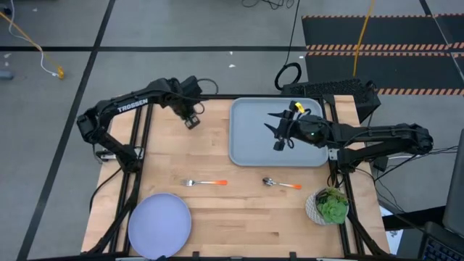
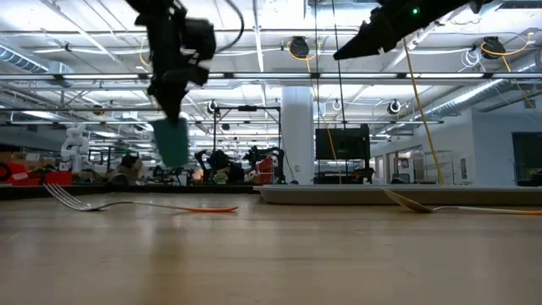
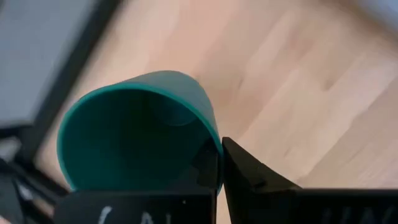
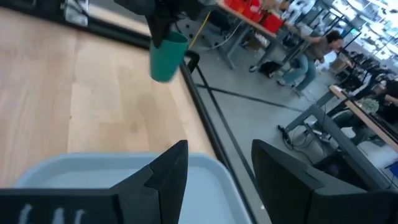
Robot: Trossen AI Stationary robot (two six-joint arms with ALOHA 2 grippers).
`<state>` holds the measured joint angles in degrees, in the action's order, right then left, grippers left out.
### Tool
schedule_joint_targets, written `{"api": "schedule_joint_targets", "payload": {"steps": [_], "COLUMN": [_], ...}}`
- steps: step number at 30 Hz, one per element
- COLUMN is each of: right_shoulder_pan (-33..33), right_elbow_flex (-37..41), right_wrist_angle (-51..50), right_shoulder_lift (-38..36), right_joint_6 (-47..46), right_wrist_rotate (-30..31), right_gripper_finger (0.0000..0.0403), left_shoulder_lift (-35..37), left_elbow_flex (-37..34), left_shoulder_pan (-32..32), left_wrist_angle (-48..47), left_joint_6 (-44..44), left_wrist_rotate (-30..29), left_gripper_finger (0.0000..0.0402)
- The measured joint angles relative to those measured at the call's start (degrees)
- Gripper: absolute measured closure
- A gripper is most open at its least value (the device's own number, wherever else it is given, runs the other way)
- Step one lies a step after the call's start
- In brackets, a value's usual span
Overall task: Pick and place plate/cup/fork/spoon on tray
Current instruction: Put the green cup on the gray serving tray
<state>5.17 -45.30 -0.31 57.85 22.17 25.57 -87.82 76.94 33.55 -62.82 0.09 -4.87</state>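
Green cup (image 3: 137,134) hangs clear above the counter (image 1: 239,210), pinched at its rim by the left hand (image 1: 191,119), beside the tray (image 1: 250,134). Judged light, rigid, smooth plastic; a one-wall rim grip may let it swing. Right hand (image 1: 279,138) waits open over the tray. Fork (image 1: 206,183), spoon (image 1: 281,184), plate (image 1: 159,225) lie on the counter.

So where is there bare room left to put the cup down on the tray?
The tray holds nothing; its whole floor is bare, though the open right gripper hovers over its middle. The side nearest the left gripper, shut on the cup, is freest. Fork, spoon and plate lie elsewhere on the table.
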Motion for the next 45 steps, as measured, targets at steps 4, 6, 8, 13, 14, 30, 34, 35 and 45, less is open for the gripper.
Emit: {"api": "schedule_joint_targets", "payload": {"steps": [4,6,8,13,14,30,34,35,45], "right_shoulder_pan": [0.0,0.0,0.0,0.0,0.0,0.0,0.0,0.0,-0.02], "right_elbow_flex": [0.0,0.0,0.0,-0.02,-0.02,-0.02,-0.02,-0.02,-0.07], "right_wrist_angle": [-0.06,-0.84,-1.98,-2.9,-3.18,-7.43,-7.52,-7.62,-7.79], "right_shoulder_lift": [-3.08,-4.43,-5.39,-6.99,-7.14,-9.06,-9.06,-9.06,-9.06], "right_joint_6": [-0.29,-0.47,-0.82,-0.81,-0.59,0.43,0.88,0.86,0.71], "right_wrist_rotate": [-0.03,-0.03,-0.05,-0.05,-0.05,-0.05,-0.05,-0.05,-0.01], "right_gripper_finger": [0.0232,0.0232,0.0232,0.0232,0.0232,0.0232,0.0232,0.0232,0.0232], "left_shoulder_lift": [-1.87,-3.92,-6.88,-16.6,-18.46,-34.98,-36.29,-36.53,-38.6], "left_elbow_flex": [9.19,14.08,19.33,34.18,36.98,51.19,51.18,51.18,51.2], "left_shoulder_pan": [-2.7,-4.23,-5.55,-8.21,-8.51,-9.96,-10.53,-10.63,-10.66], "left_wrist_angle": [-0.51,-2.31,-5.99,-15.41,-16.44,-16.77,-13.35,-12.65,-9.87], "left_joint_6": [-0.14,-0.14,0.27,1.52,1.85,6.52,8.81,9.14,12.78], "left_wrist_rotate": [-0.32,-1.18,-2.01,-2.97,-3.09,-3.8,-4.23,-4.21,-4.11], "left_gripper_finger": [0.0396,0.0396,0.0396,0.0396,0.0396,0.0396,0.0396,0.0396,0.0396]}}
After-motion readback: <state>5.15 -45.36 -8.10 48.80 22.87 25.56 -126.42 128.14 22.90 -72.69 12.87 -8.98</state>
